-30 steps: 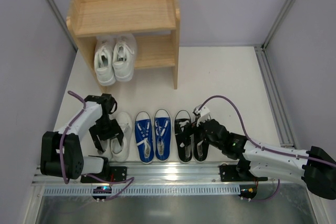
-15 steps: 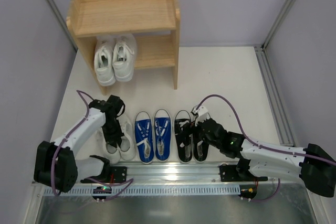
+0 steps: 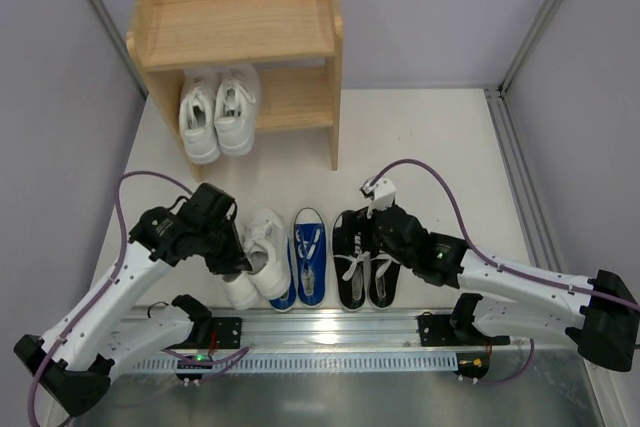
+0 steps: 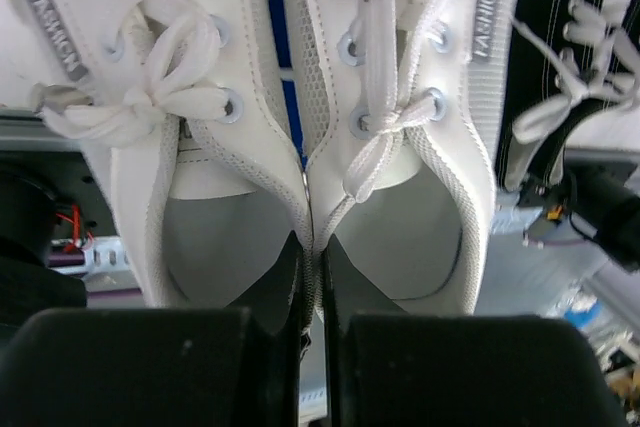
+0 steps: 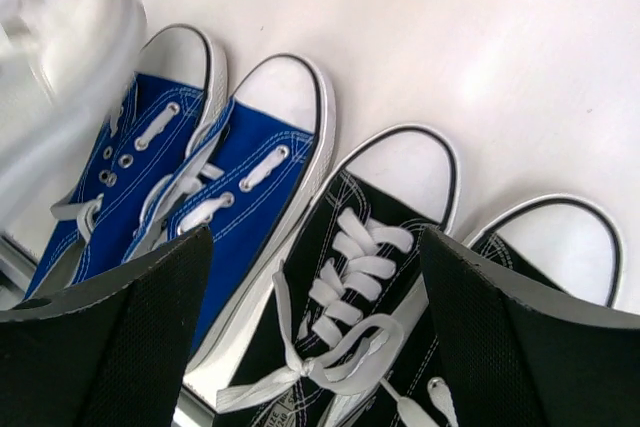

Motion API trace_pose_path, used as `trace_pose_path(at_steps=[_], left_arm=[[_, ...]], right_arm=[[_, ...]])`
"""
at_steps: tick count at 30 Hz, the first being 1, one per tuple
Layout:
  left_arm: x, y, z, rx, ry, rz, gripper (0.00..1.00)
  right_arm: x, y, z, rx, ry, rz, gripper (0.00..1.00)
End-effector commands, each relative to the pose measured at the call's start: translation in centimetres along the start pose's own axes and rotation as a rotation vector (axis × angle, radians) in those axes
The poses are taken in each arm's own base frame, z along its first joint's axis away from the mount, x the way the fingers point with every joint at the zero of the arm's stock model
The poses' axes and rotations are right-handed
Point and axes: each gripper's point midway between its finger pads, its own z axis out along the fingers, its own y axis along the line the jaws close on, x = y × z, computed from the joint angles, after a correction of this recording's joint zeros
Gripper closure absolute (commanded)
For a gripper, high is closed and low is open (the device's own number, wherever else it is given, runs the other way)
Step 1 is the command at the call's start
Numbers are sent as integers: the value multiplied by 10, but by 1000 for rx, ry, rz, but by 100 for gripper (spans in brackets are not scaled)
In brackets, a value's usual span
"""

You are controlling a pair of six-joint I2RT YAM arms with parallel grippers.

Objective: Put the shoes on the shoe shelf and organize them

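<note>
My left gripper (image 3: 228,249) (image 4: 312,249) is shut, pinching together the inner collars of a white pair of shoes (image 3: 258,257) (image 4: 420,77). That pair hangs raised and tilted, overlapping the left blue shoe (image 3: 283,292). The right blue shoe (image 3: 311,259) and the black pair (image 3: 364,265) lie in a row near the front. My right gripper (image 3: 378,232) (image 5: 315,247) stands open just above the black pair, its fingers astride one black shoe (image 5: 375,267). Another white pair (image 3: 218,109) sits on the lower tier of the wooden shoe shelf (image 3: 240,32); its top tier holds nothing.
An aluminium rail (image 3: 330,332) runs along the near edge under the arm bases. Grey walls close in left and right, with a metal track (image 3: 518,177) along the right. The shelf's right side panel (image 3: 335,137) reaches the floor near the black shoes.
The left gripper closed on the white pair's inner collars, then lifted the pair and carried it right over a blue shoe. The right gripper moved a little up over the black pair.
</note>
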Motion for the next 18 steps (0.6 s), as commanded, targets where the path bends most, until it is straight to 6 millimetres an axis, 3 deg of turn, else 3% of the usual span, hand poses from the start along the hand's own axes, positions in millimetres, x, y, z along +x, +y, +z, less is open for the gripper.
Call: trace_pose_path(at_steps=[1,4,5,7,9,11,12,13,15,16,18], left_arm=[[9,-52,-22,190,59,41,99],[4,-79,-35,212,15,143,100],[-2,-99,-45,271,-13,161,100],[-7,-121,-40,287,-32,196,100],[-15,-152,-50,356,-81,234,100],[-23,-170,-38,322,-118,289,100],[-32,-184,-47,333,-159,302,100],[-40,-189,-33,279,-177,318,100],[-51,-203,-31,261,-228,374,100],[-57,-206,-13,201,-232,391,100],[-76,-202,3,99,-300,435,100]], right_arm=[[-33,-6,-4,80,-59,-25,15],[-46,-10,-8,113,-88,-25,15],[-48,-11,-9,121,-94,-25,15],[-52,-15,-12,144,-101,-29,15],[-57,-20,-18,166,-108,-31,15],[-61,-25,-24,189,-121,-29,15],[-63,-28,-30,192,-133,-27,15],[-65,-33,-34,210,-146,-30,15],[-68,-40,-45,230,-165,-23,15],[-69,-45,-49,250,-174,-19,15],[-65,-54,-56,276,-175,-19,16]])
